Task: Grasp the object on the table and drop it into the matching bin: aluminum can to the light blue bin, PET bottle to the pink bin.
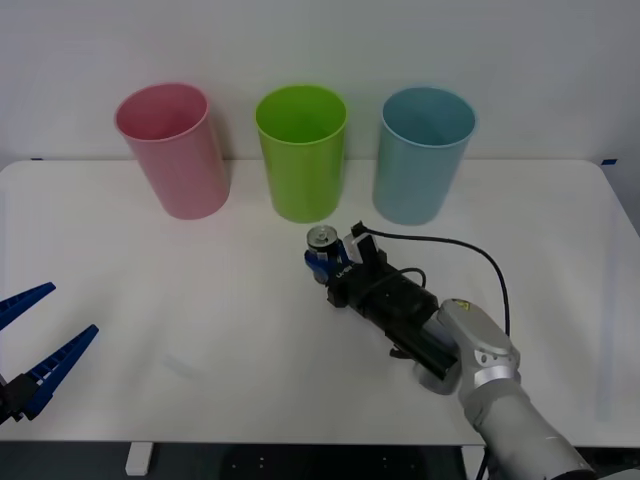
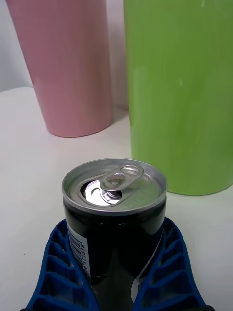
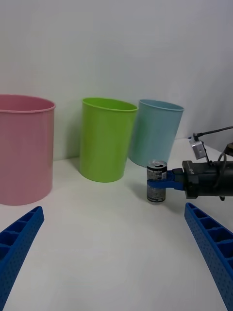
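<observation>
Aluminum can upright in right end effector.

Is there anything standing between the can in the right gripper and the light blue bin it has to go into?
Nothing visible does. The small dark aluminum can stands on the white table in the right gripper jaws, before the lime green plastic bin; bare tabletop lies toward the light blue plastic bin.

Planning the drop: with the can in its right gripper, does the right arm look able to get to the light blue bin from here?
Probably yes. The right gripper is shut on the can just in front of the lime green bin; the light blue bin stands next to it, nothing between.
</observation>
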